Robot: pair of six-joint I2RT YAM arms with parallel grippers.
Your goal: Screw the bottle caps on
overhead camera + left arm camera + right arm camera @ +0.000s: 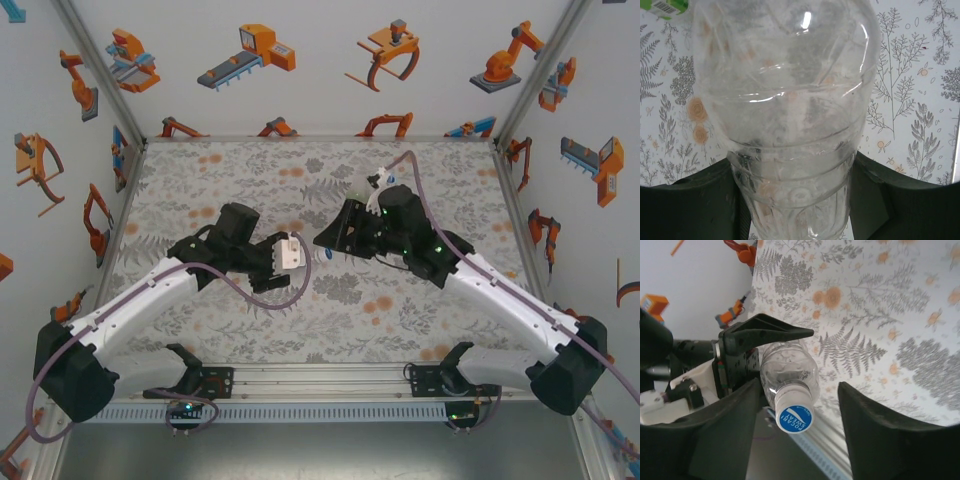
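Note:
A plain clear bottle (790, 100) lies sideways above the table, and my left gripper (795, 200) is shut on its lower body. Its neck points toward my right gripper (799, 385), which stands open above it. A white cap with a blue printed top (794, 415) sits on the neck, just beyond the right fingers (875, 430), with a clear gap on the right side. The bottle's shoulder (789, 367) shows just behind the cap, with the left gripper (765, 330) behind it. From above, the left gripper (290, 250) and right gripper (332, 238) meet mid-table.
The table has a grey fern print with orange flower spots (380, 305). The corner of a green label with a barcode (667, 5) shows at the top left of the left wrist view. Walls with robot stickers close in the back and sides (300, 60).

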